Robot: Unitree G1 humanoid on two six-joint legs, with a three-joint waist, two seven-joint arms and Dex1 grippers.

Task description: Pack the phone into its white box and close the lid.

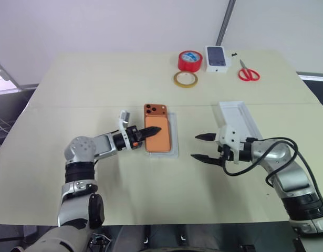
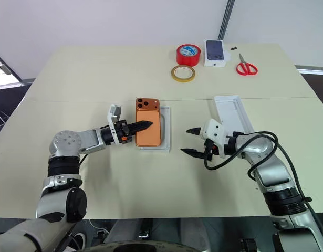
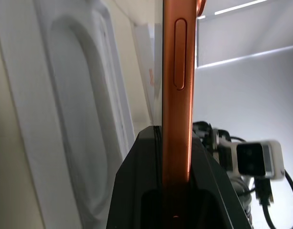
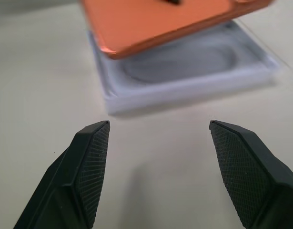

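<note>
My left gripper (image 1: pixel 153 130) is shut on the long edge of the orange phone (image 1: pixel 161 139). The phone hangs slightly tilted just above the white box (image 1: pixel 175 137), camera bump toward the far side. Inside the box lies a white insert with an oval recess (image 4: pixel 184 62). In the left wrist view the phone's edge (image 3: pixel 177 95) runs up between my fingers. To the right of the box, my right gripper (image 1: pixel 195 146) stands open and empty, pointing at it. The lid (image 1: pixel 239 118) lies hollow side up behind my right gripper.
At the far side of the table sit a red tape roll (image 1: pixel 190 61), a tan tape ring (image 1: pixel 185 79), a small white box with a dark phone picture (image 1: pixel 217 58) and red scissors (image 1: pixel 248 72).
</note>
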